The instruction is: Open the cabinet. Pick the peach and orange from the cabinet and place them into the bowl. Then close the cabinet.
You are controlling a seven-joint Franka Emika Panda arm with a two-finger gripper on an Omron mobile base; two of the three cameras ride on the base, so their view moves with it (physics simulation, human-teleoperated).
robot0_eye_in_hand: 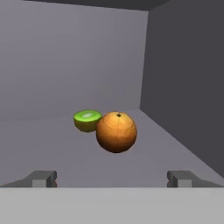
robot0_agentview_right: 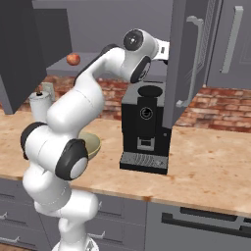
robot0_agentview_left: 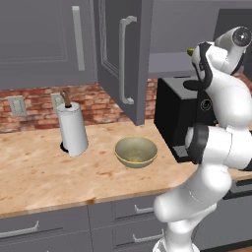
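Through the hand view I see my pincer [robot0_eye_in_hand: 112, 178] spread wide and pinching nothing, its tips at 7 and 5 o'clock. The orange [robot0_eye_in_hand: 116, 131] sits on the grey shelf [robot0_eye_in_hand: 52, 148] dead ahead between them, with a green halved fruit [robot0_eye_in_hand: 87, 120] just behind it at 10 o'clock, touching or nearly so. From the right base view, the peach [robot0_agentview_right: 73, 59] rests on the shelf at 9 o'clock of my wrist. The cabinet [robot0_agentview_left: 123, 59] stands open, its door swung outward. The bowl [robot0_agentview_left: 136, 151] waits on the counter [robot0_agentview_left: 44, 172], a paper-towel roll [robot0_agentview_left: 73, 129] at its 10 o'clock.
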